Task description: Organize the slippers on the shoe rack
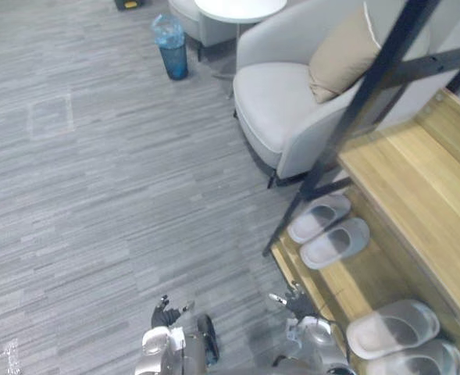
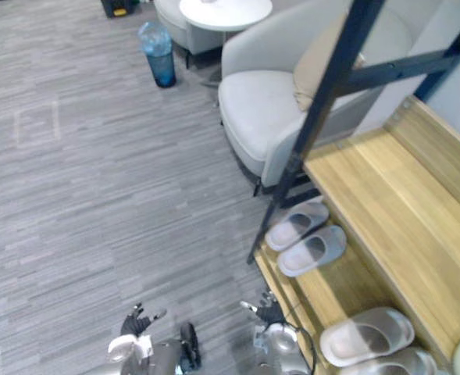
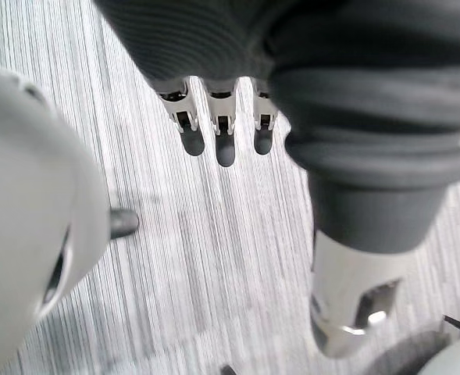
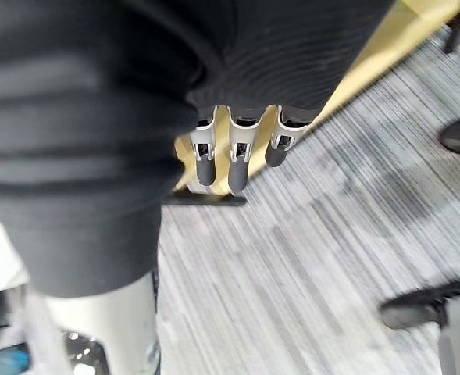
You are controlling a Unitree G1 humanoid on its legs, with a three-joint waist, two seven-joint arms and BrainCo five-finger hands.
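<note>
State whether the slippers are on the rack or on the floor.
On the rack: all four slippers rest on its lower shelf.

Home-like lounge: grey armchair with cushion, wooden shoe rack, slippers.

— What is seen of the shoe rack?
— Pale wood with a fine grain, satin-smooth, is shown; its frame is seen as dark matt metal.
— And the slippers?
— A smooth, matt grey foam or rubber is suggested. The armchair is covered in matt grey cloth, with a beige cloth cushion, and the floor is laid with streaked matt grey carpet.
</note>
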